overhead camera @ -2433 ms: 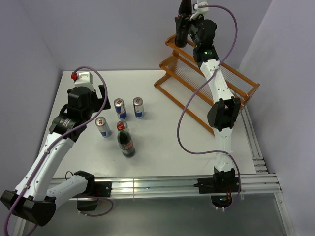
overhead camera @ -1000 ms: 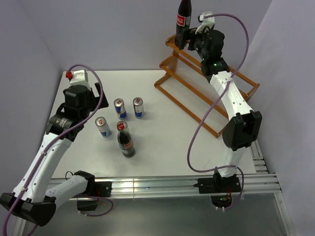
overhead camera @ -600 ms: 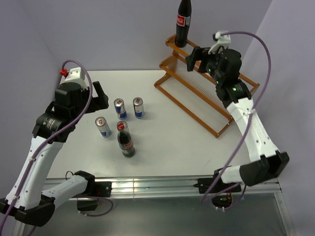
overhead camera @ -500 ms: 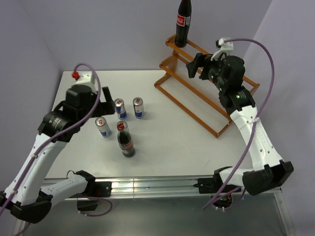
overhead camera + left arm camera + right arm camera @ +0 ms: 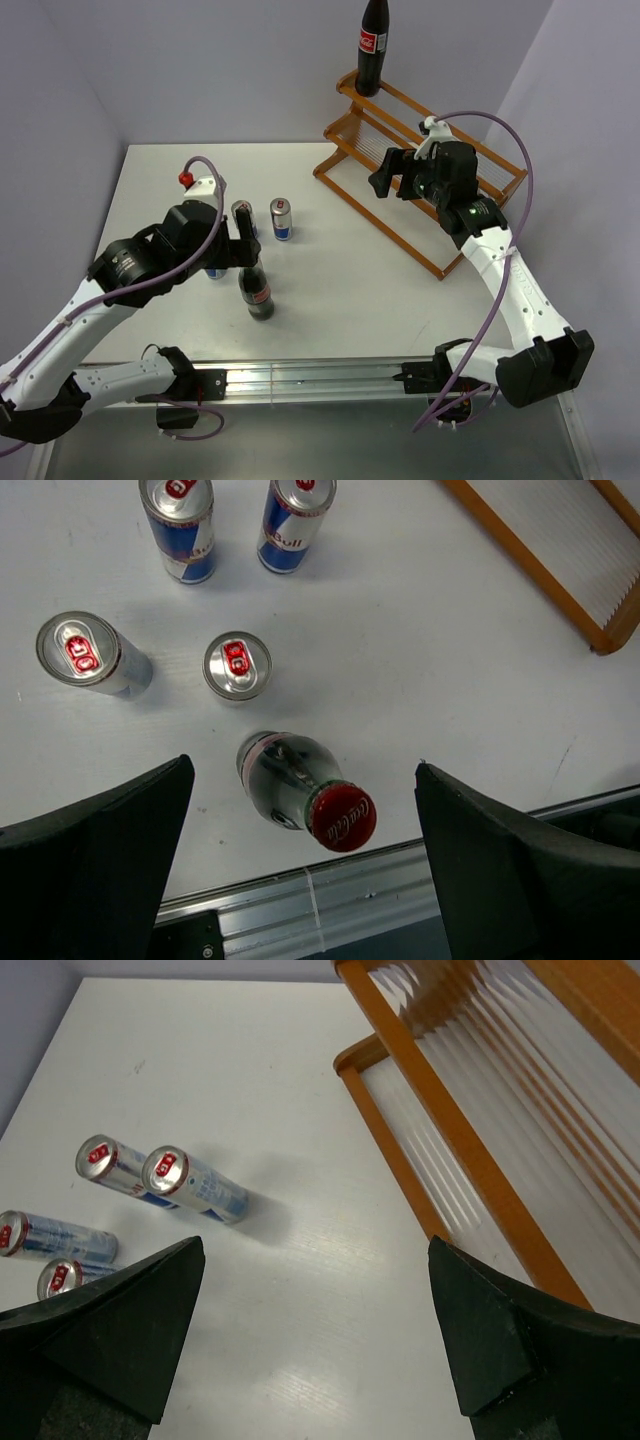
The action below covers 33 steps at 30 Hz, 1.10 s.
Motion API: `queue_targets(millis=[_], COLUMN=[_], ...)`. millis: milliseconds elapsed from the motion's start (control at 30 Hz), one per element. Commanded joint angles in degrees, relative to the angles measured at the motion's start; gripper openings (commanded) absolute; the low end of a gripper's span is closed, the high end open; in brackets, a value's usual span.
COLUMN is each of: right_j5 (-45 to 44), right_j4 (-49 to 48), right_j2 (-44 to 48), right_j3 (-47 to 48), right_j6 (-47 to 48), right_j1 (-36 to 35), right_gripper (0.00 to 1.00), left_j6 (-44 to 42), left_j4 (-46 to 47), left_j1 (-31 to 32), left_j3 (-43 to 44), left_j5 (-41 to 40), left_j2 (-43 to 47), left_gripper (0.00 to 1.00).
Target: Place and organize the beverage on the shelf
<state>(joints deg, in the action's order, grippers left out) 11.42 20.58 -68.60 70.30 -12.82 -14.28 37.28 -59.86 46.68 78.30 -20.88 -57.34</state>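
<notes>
Overhead view of a white tabletop (image 5: 350, 290) with two robot arms bolted at its near edge. An orange-brown wooden two-tier shelf (image 5: 478, 1160) with thin pale rods sits diagonally in the far right corner. One Coca-Cola bottle (image 5: 373, 45) stands upright on the upper tier, at the end nearest the far edge.

A second bottle (image 5: 300, 790) stands upright on the tabletop, left of centre and towards the near edge. Four slim energy-drink cans (image 5: 295, 515) stand in a loose cluster just beyond it. The closest can (image 5: 238, 666) is just beside the second bottle but not touching it.

The left hand (image 5: 302, 772) hangs directly over the second bottle's red cap. Its fingers are spread wide on either side and grip nothing. The right hand (image 5: 315, 1245) hovers by the shelf's lower tier, over its front rail and the bare tabletop. It is also spread wide and empty.

Five of the six drinks are not yet on the shelf.

The likely next step is lowering the left hand onto the second bottle, and this carries some risk. The bottle is tall and narrow, so an off-centre grip could tip it. It would probably fall into the closest can and knock over the cluster. A wide finger could also clip that can on the way down.
</notes>
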Motion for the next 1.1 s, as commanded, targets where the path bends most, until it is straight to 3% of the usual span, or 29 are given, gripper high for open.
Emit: queue_targets(millis=[0, 167, 433, 533, 733, 767, 833, 867, 1067], right_j5=[0.97, 5.01, 10.54, 13.19, 13.1, 13.19, 13.28, 13.28, 14.24], right_j4=[-1.33, -1.59, -3.43, -4.41, -4.41, -4.49, -4.76, -5.28, -10.1], right_j2=[3.03, 3.91, 6.19, 6.2, 5.76, 5.76, 5.58, 5.41, 5.76], right_j3=[-1.04, -2.45, -6.49, -7.37, -8.43, -8.69, -9.39, -9.74, -13.6], right_j6=[-0.8, -1.33, -3.0, -3.79, -3.35, -3.27, -3.0, -2.74, 1.47], right_j1=[-0.04, -0.13, -0.13, -0.31, -1.89, -2.15, -3.29, -3.9, -12.23], right_gripper=[1.0, 1.0, 1.0, 1.0, 1.0, 1.0, 1.0, 1.0, 0.98], left_j6=[2.97, 5.79, 7.99, 8.07, 8.87, 8.87, 8.78, 8.69, 7.2], left_j4=[-2.18, -6.05, -7.56, -6.5, -7.56, -7.64, -8.0, -8.0, -8.7], left_j1=[3.14, 5.97, 8.7, 8.96, 10.63, 10.72, 11.15, 11.24, 11.86], left_j3=[-0.26, 0.45, 0.71, 0.54, 2.55, 3.43, 4.22, 5.27, 9.93], left_j5=[-1.08, -6.79, -10.84, -10.76, -11.9, -11.99, -12.25, -12.34, -13.48], left_j2=[-0.75, -3.73, -6.73, -7.78, -9.54, -9.63, -10.07, -10.24, -12.53], left_gripper=[0.99, 0.95, 0.83, 0.74, 0.37, 0.26, 0.15, 0.02, 0.0])
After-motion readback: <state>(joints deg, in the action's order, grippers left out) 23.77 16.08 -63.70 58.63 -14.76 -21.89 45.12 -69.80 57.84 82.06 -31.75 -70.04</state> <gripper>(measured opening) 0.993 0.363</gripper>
